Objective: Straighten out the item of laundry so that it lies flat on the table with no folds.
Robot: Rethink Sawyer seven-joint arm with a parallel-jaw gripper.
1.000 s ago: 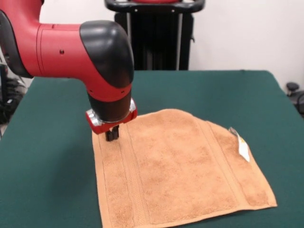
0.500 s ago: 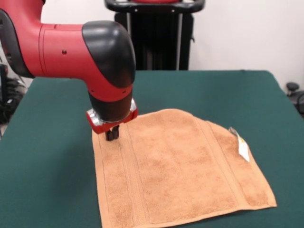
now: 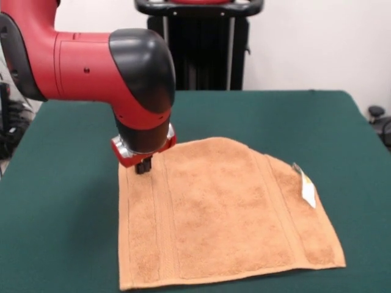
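A tan-orange towel (image 3: pixel 223 217) lies spread on the dark green tabletop (image 3: pixel 73 232), filling the lower middle of the frame. It reaches from just left of centre across to the lower right, and its bottom edge runs close to the bottom of the picture. The cloth looks mostly flat. Woven border bands run down it near the left side and again near the right side. The upper right corner is not squared off: the edge there slants, and a small white tag (image 3: pixel 307 188) sticks out at that edge, resting on the towel.

The red and black arm (image 3: pixel 91 61) comes in from the upper left of the frame and bends downward, its black elbow cover sitting above the towel's upper left corner. At its lower end, below a red ring, the dark pincer (image 3: pixel 143 165) points straight down onto that corner of the towel, its tip touching the cloth or just at it. The tips look drawn close together with almost no gap, but whether any cloth is pinched between them cannot be told from this angle.

Behind the tabletop, at the top centre of the frame, stands a black stand (image 3: pixel 198 43) against a pale wall. Dark equipment shows at the far left and right edges.
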